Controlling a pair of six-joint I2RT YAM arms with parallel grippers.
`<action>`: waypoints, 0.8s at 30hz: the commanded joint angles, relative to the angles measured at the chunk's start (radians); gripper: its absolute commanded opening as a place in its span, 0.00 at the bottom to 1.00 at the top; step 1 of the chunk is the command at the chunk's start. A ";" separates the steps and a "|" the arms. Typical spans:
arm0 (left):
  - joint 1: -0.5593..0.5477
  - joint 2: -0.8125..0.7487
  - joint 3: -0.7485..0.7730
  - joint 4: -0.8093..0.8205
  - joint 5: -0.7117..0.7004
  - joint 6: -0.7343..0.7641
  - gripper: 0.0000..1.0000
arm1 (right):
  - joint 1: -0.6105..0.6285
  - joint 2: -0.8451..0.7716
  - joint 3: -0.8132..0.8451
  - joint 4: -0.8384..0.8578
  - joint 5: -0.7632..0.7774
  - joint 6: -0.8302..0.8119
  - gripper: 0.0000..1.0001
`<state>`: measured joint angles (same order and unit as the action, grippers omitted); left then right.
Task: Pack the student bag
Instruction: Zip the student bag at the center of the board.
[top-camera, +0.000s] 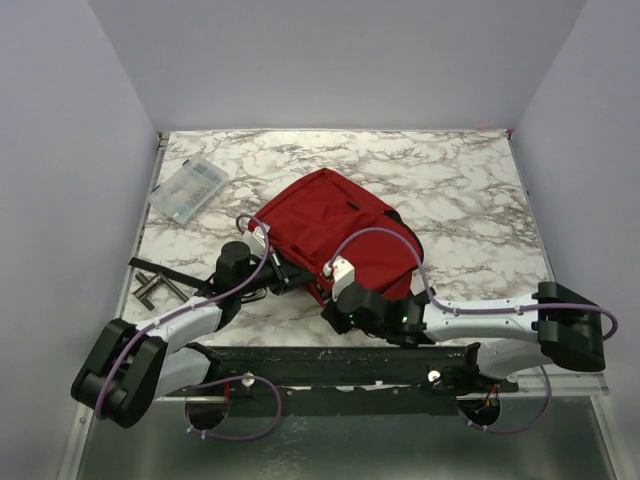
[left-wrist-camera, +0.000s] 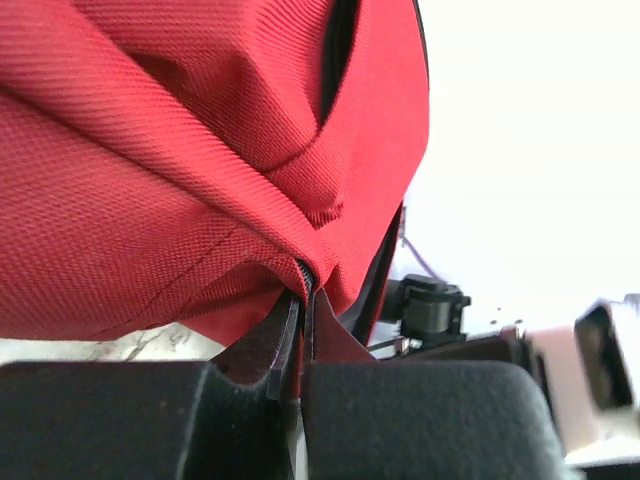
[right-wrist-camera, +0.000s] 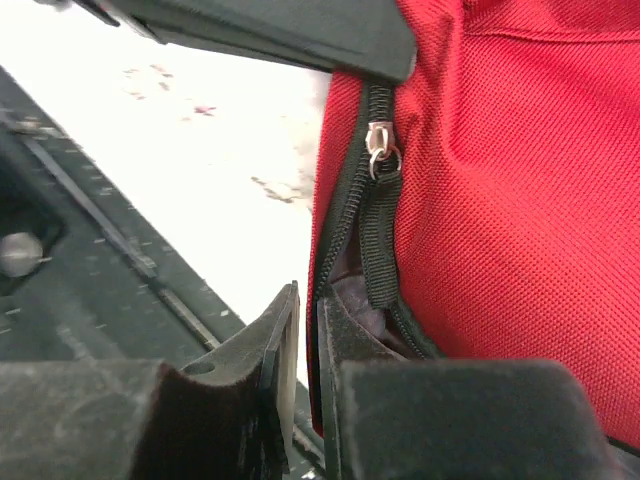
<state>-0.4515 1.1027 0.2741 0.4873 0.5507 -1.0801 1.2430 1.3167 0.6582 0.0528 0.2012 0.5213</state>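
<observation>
On my far left the clear plastic case (top-camera: 190, 188) lies on the marble table (top-camera: 460, 190), well apart from everything else. Nearer to me on that side are some dark, bar-shaped pieces (top-camera: 155, 285) that I cannot make out.

The left arm (top-camera: 175, 330) reaches in from the near left corner, and its left gripper (top-camera: 287, 273) meets the near left edge of the student bag (top-camera: 335, 225). On the left wrist camera I see the left gripper (left-wrist-camera: 302, 300) with its fingers (left-wrist-camera: 330, 335) pressed together, pinching a fold of the student bag (left-wrist-camera: 150, 200) right where the black zipper line ends. The red cloth bunches up above the pinch.

The bag itself sits in the middle of the table, a little towards the near side. It lies flat and skewed, one corner pointing away from me.

The right gripper (top-camera: 330, 300) comes at the bag's near edge from the right, close beside the left one. On its own camera the right gripper (right-wrist-camera: 308, 300) has its jaws drawn almost together, with the red edge of the student bag (right-wrist-camera: 520, 200) in the slit between them, just beside the zipper. Whether it truly grips the cloth I cannot tell. The silver zipper pull (right-wrist-camera: 379, 140) hangs above the fingers, and the zipper below it gapes a little — dark lining shows inside. The right arm (top-camera: 500, 318) stretches back to the near right corner.
</observation>
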 joint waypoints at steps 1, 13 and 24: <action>0.050 0.110 0.038 0.238 0.014 -0.268 0.00 | 0.116 0.110 0.068 -0.143 0.435 -0.147 0.17; 0.064 0.513 -0.041 1.111 0.100 -0.594 0.00 | 0.041 0.014 -0.014 0.043 -0.101 -0.013 0.60; 0.065 0.504 -0.070 1.109 0.132 -0.466 0.00 | -0.327 -0.175 0.050 -0.104 -0.479 0.187 0.62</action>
<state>-0.3935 1.6283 0.2127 1.4197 0.6888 -1.5970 0.9962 1.1240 0.6563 0.0422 -0.0849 0.6083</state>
